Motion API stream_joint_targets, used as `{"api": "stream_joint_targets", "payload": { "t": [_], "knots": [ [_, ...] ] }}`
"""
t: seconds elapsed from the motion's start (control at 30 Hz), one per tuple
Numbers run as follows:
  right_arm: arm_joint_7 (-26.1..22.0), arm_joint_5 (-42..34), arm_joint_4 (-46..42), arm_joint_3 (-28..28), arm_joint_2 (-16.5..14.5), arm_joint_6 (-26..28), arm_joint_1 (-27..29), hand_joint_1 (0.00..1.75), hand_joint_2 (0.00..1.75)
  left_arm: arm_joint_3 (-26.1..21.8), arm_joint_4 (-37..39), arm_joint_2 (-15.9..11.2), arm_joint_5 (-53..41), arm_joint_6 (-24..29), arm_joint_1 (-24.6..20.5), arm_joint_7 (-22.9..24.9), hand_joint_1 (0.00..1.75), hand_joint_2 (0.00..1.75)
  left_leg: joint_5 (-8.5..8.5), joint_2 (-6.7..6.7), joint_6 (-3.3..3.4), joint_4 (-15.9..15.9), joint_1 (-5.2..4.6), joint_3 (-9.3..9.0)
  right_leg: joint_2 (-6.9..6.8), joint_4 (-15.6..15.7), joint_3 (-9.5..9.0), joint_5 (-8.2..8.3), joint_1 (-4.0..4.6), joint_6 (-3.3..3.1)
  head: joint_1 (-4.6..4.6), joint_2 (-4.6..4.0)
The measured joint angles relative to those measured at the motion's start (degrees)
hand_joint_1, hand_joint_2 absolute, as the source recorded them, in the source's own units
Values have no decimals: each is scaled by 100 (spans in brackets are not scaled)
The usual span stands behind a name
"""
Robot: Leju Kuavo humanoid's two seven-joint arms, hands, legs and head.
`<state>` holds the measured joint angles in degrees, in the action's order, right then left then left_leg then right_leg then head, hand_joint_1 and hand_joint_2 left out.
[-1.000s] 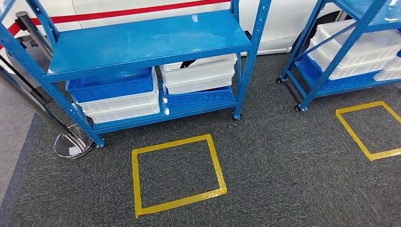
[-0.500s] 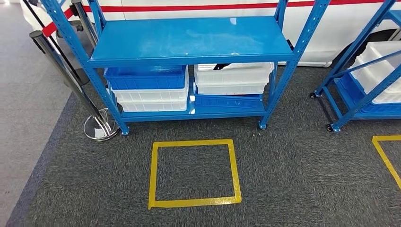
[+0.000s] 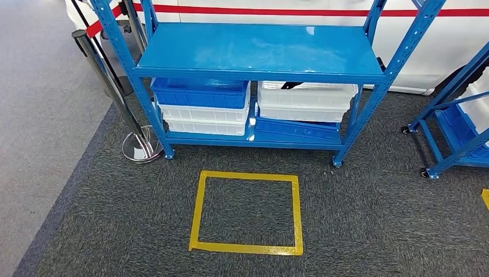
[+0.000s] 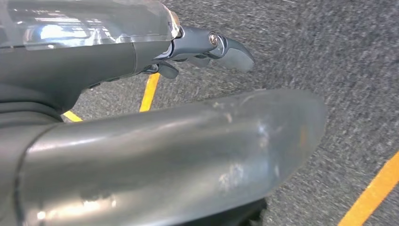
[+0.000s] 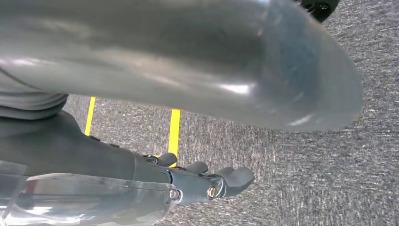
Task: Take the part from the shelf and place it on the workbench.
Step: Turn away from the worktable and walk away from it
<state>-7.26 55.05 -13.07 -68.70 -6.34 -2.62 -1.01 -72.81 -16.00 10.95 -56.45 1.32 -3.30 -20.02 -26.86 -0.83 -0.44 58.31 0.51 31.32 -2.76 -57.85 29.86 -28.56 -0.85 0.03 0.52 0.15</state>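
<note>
Shelving in blue steel [image 3: 262, 49] stands straight ahead of the humanoid, beyond a yellow tape square [image 3: 248, 212] on dark grey carpet [image 3: 369, 213]. The part to be fetched appears to be the dark piece [image 3: 292, 85] poking over the rim of the upper white bin [image 3: 305, 101], on the right side of the rack's lower tier beneath the bare top deck; how its long axis lies is hard to tell, since little of it shows. That bin rests on a tilted blue tray [image 3: 297, 128]; to its left a blue crate [image 3: 200, 93] sits on stacked white bins [image 3: 202, 118].

Both arms hang at the robot's sides, well apart from the rack and low over the carpet. The left hand [image 4: 207, 47] and right hand [image 5: 202, 176] carry nothing, fingers loosely extended rather than curled, yellow tape lines on the floor behind each. The bin lies forward and slightly right of centre, so the right hand looks the nearer choice, reaching under the top deck.

A chrome stanchion [image 3: 137, 147] with a belt stands at the rack's left foot, a white vehicle with a red belt across it stands behind, and a second blue rack [image 3: 455, 138] on castors stands at right.
</note>
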Motion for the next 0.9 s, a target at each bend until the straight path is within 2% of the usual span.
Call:
{"api": "stream_joint_targets", "payload": {
  "t": [0.07,0.13,0.17,0.2,0.23,0.27,0.3,0.33,0.37,0.4,0.43,0.47,0.5,0.53,0.63,0.7,0.77,0.8,0.83,0.87,0.9],
  "knots": [
    [0,2,-1,-10,0,-2,-19,0,0,-1,0,-1,-10,1,9,8,0,0,-8,22,71,-31,-17,-17,-15,15,-25,-8,4,77,-4,0],
    [-1,4,-2,-21,2,-2,-29,0,0,-2,0,-2,-18,3,20,14,0,0,18,42,147,-87,-2,-70,49,-97,-6,-100,-17,139,-23,1],
    [-1,5,-3,-31,2,-3,-30,0,0,-2,0,-2,-21,3,18,15,0,0,31,50,182,-113,9,-97,109,-321,99,-229,-25,161,-44,1],
    [-1,6,-3,-42,3,-4,-24,0,0,-2,0,-2,-25,2,14,15,0,0,32,56,209,-121,8,-104,174,-672,280,-399,-32,172,-67,1],
    [0,9,-3,-50,2,-7,-21,0,0,-2,0,-2,-27,1,10,16,0,0,25,65,233,-121,0,-105,214,-1090,518,-568,-32,180,-82,1],
    [2,13,-2,-56,1,-9,-18,0,0,-2,0,-2,-32,-1,9,18,0,0,15,82,247,-120,-10,-112,232,-1455,743,-670,-33,187,-88,1],
    [3,16,-2,-61,1,-14,-13,0,44,-2,0,-2,-38,-2,10,21,0,0,0,101,255,-119,-20,-127,239,-1651,892,-659,-34,188,-87,1],
    [5,20,-2,-68,0,-23,-7,0,87,-2,0,-2,-44,-4,12,25,0,0,-17,126,256,-118,-28,-152,242,-1616,930,-522,-34,180,-89,1],
    [8,22,-2,-78,1,-38,0,0,87,-2,0,-1,-51,-5,14,29,0,0,-38,151,249,-118,-34,-188,246,-1363,858,-291,-31,161,-90,0],
    [12,24,-2,-90,3,-58,6,0,87,-2,0,3,-56,-7,15,37,0,0,-63,173,237,-118,-37,-223,261,-971,714,-20,-20,127,-93,0],
    [23,26,-2,-102,9,-80,12,0,44,-2,2,6,-60,-8,14,46,0,0,-92,190,217,-113,-48,-247,281,-593,563,176,-5,89,-95,1],
    [38,20,-2,-111,14,-105,11,0,0,-2,3,10,-64,-9,12,54,0,0,-120,201,190,-103,-58,-256,294,-298,448,290,10,60,-97,1],
    [58,1,-2,-121,19,-134,5,0,0,-2,5,13,-67,-10,9,62,0,0,-144,203,162,-96,-63,-250,308,-131,389,326,28,36,-100,1],
    [81,-32,-2,-139,22,-161,-5,0,0,-2,7,13,-72,-10,5,68,0,0,-162,197,129,-94,-65,-245,314,-83,376,295,40,22,-100,1],
    [118,-125,-2,-221,13,-203,-20,0,0,-2,7,8,-94,-5,-1,82,0,0,-262,157,32,-28,-54,-262,338,-5,331,288,4,-46,-96,0],
    [122,-139,-3,-265,7,-199,-20,0,0,-2,7,5,-110,1,0,91,0,0,-542,136,-28,430,-32,-78,349,33,288,287,-25,-99,-80,0],
    [123,-145,-4,-296,7,-195,-20,0,0,-1,7,5,-116,3,0,99,0,0,-893,130,-83,1217,-2,328,369,32,279,271,-23,-125,-71,0],
    [126,-146,-4,-309,7,-195,-20,0,0,-1,7,5,-119,3,3,105,0,0,-956,129,-105,1494,15,488,394,30,272,263,-23,-125,-72,0],
    [129,-146,-3,-321,5,-196,-19,0,0,-1,7,5,-120,3,8,109,0,0,-896,129,-120,1564,29,553,431,28,262,255,-25,-118,-73,0],
    [137,-149,-3,-336,2,-197,-20,0,0,-2,7,5,-121,3,13,112,0,0,-716,135,-126,1386,43,496,479,24,245,246,-29,-105,-72,1],
    [148,-154,-2,-354,-2,-197,-23,0,0,-2,7,4,-124,3,18,114,0,0,-473,174,-125,1026,56,349,532,18,226,235,-35,-87,-73,1]
  ]
}}
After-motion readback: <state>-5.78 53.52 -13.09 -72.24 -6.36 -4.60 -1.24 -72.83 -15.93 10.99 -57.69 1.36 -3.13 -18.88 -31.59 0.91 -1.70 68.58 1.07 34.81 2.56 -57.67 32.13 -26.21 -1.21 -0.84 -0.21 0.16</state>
